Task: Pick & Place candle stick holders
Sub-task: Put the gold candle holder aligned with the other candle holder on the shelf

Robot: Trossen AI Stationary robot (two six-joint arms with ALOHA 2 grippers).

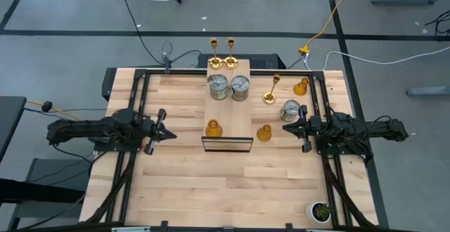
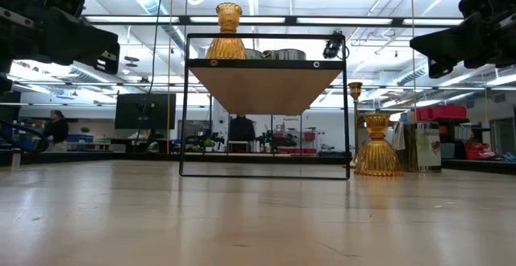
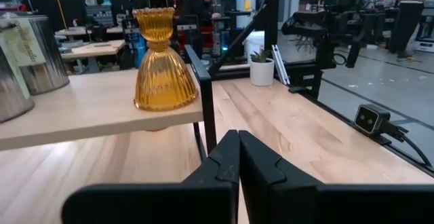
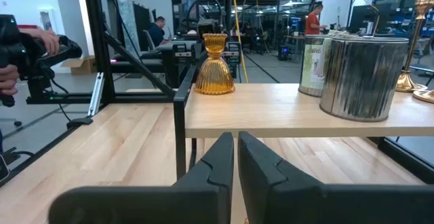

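The left end effector (image 1: 163, 124) hovers over bare bench (image 1: 183, 183) with its fingers pressed together, holding nothing. To its right a raised shelf (image 1: 242, 116) on a black frame carries five of the candle stick holders: two gold candlesticks (image 1: 222, 52) at the far end, two silver cans (image 1: 229, 86) mid-shelf, and one amber holder (image 1: 213, 128) near the front edge. The other four stand on the bench right of the shelf: a second amber holder (image 1: 264, 133) just beside it, a third gold candlestick (image 1: 272, 90), a third amber holder (image 1: 301, 86) near the far rail, and a third can (image 1: 290, 110) close ahead of the right end effector (image 1: 291, 126), whose fingers are likewise together and empty. A small potted plant (image 1: 321, 211) sits at the near right corner.

The amber pieces look like ribbed glass: probably fragile and slick, best pinched at the narrow neck beneath the flared rim. The candlesticks appear rigid but top-heavy; take the slender stem low, near the base. The cans seem stiff and light, though whether the fingers can span one is hard to judge from here.
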